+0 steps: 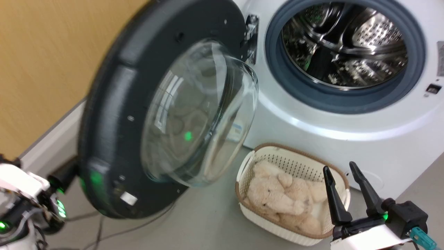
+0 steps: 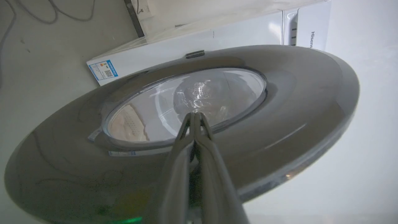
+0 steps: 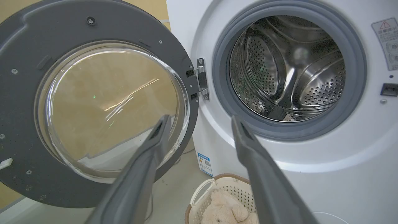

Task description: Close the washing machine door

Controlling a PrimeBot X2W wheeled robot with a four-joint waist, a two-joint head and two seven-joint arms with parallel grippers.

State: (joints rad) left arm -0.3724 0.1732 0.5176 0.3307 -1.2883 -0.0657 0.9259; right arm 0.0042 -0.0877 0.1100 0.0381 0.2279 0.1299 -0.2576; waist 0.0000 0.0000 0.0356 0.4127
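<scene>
The washing machine door [image 1: 114, 114] stands swung out to the left on its metal hinge [image 1: 251, 34], its inner side and bulging glass bowl [image 1: 204, 114] facing me. From the left wrist the glossy outer face of the door [image 2: 295, 102] is close. My left gripper [image 2: 195, 114] is shut, its tips at the window on that outer face; I cannot tell whether they touch it. Its wrist [image 1: 24, 187] sits at the lower left behind the door. My right gripper [image 1: 339, 166] is open and holds nothing, low in front of the washer; between its fingers [image 3: 199, 117] show the washer's white front and the basket.
The steel drum [image 1: 347, 41] lies open inside its grey rubber ring [image 1: 277, 69]. A white perforated basket [image 1: 295, 152] with a beige plush toy [image 1: 277, 194] stands on the floor below the opening. A yellow wall [image 1: 41, 69] is behind the door, and cables [image 1: 104, 222] lie beneath it.
</scene>
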